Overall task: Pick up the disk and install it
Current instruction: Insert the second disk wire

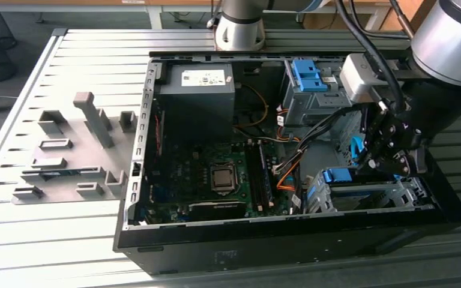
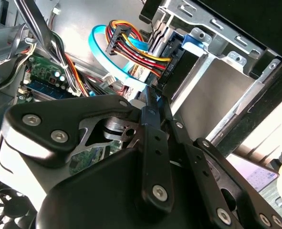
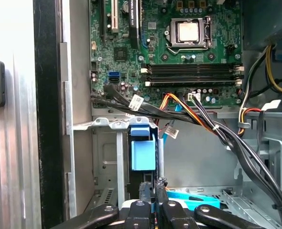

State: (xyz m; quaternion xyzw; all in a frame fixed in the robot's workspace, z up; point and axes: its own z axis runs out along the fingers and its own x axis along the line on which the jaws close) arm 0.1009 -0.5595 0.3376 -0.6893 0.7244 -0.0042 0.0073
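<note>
Inside the case, fingers seemingly closed on the disk, its label unreadable.

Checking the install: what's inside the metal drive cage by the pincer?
The disk sits inside the drive cage, its blue rail end showing. Its far end is hidden.

No legible text on the power supply's white sticker.
</note>
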